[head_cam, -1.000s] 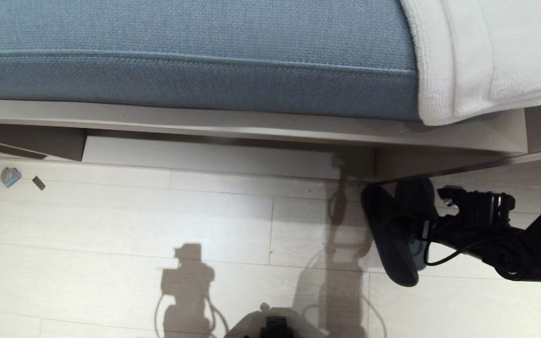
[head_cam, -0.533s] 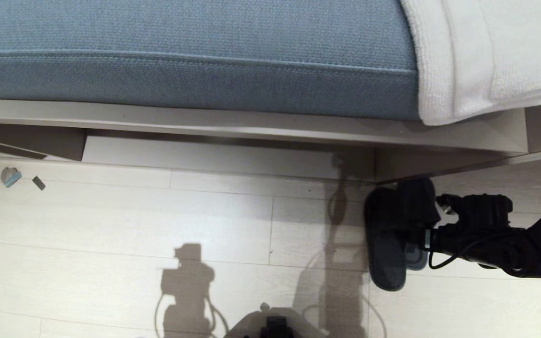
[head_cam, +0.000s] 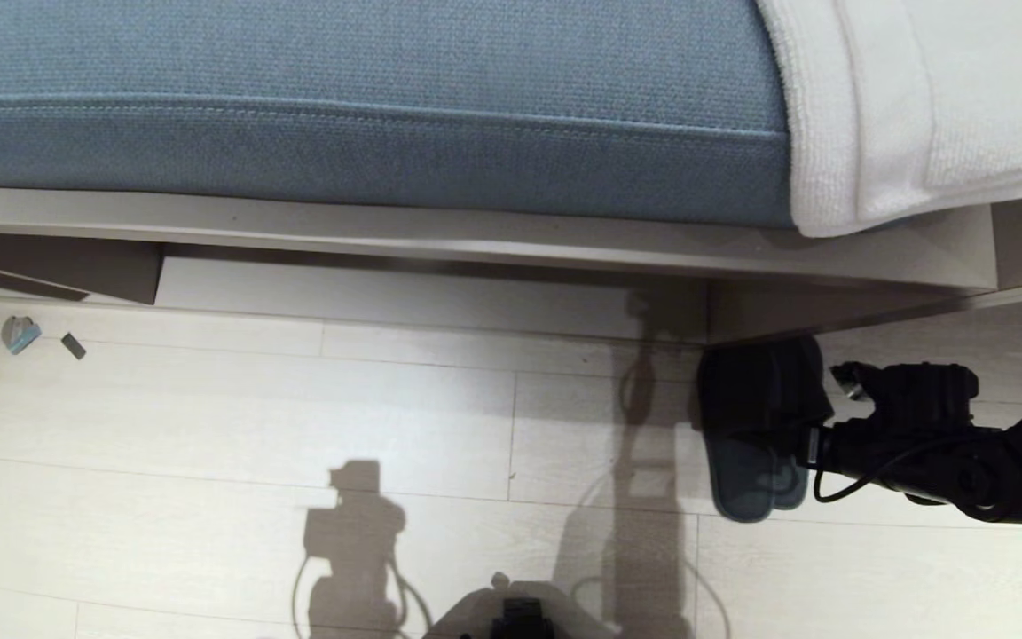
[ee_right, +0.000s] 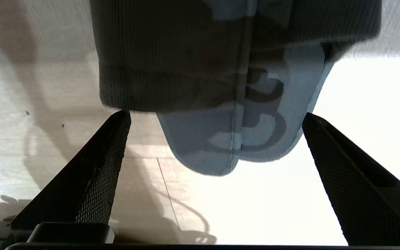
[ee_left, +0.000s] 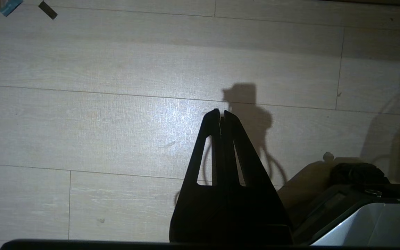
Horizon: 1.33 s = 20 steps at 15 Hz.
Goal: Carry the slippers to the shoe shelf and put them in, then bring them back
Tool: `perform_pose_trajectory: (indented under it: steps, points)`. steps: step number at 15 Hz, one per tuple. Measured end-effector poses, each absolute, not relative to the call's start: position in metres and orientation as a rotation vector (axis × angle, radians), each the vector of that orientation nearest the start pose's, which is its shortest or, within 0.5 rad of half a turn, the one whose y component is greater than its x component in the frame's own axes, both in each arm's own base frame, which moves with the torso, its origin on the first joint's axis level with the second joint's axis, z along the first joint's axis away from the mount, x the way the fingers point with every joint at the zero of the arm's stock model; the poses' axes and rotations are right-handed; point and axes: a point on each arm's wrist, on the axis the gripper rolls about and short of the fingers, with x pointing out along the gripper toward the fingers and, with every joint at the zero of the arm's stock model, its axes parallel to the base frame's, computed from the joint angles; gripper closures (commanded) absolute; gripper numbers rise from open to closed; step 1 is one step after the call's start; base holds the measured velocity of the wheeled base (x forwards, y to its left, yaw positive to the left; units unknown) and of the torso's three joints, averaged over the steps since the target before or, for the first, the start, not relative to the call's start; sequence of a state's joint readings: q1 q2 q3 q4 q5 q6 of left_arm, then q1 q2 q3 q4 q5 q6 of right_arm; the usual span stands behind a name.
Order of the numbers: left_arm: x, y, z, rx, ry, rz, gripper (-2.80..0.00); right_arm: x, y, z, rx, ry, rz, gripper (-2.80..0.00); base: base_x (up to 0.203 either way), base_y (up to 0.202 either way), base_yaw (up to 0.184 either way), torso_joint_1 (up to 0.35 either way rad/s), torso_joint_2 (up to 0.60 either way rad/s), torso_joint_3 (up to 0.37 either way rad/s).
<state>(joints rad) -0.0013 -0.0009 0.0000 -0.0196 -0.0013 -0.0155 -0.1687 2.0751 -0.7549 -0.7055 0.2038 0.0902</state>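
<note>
A blue-grey cushion (head_cam: pixel 360 106) filled the far side, with a white towel (head_cam: pixel 919 98) draped over its right end. Beneath ran a taupe ledge (head_cam: pixel 475 235) above the pale plank floor (head_cam: pixel 298 417). The slippers (head_cam: pixel 755 426) lay side by side on that floor, toes tucked under the ledge's corner. The right gripper (ee_right: pixel 214 146) stood spread wide at their heels, holding nothing. The left gripper (ee_left: pixel 221 114) hung pinched together, empty, over bare boards. Two small scraps (head_cam: pixel 32 337) lay far left. No writing was legible.
</note>
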Motion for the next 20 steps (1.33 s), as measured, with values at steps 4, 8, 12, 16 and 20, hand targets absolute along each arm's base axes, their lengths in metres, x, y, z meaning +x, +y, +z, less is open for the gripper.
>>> perform_pose_trajectory:
  steps: [4,8,12,16,20]
  points:
    - [-0.023,0.000,0.077,-0.016,-0.020,-0.003,0.00,0.318,-0.049,0.062,0.177,0.582,0.041,-2.80,0.000,0.000,0.000,0.000,0.00,0.000]
    - [-0.023,0.000,0.077,-0.016,-0.020,-0.004,0.00,0.284,-0.041,0.070,0.124,0.531,0.085,0.00,0.000,0.000,0.000,0.000,0.00,0.000]
    - [-0.023,0.000,0.077,-0.016,-0.020,-0.002,0.00,0.247,-0.033,0.071,0.080,0.501,0.105,0.00,0.000,0.000,0.000,0.000,0.00,0.000]
    - [-0.023,0.000,0.077,-0.016,-0.020,-0.003,0.00,0.216,-0.027,0.072,0.048,0.490,0.141,0.00,0.000,0.000,0.000,0.000,0.00,0.000]
    - [-0.023,0.000,0.077,-0.016,-0.020,-0.003,0.00,0.186,-0.022,0.081,0.035,0.460,0.157,0.00,0.000,0.000,0.000,0.000,0.00,0.000]
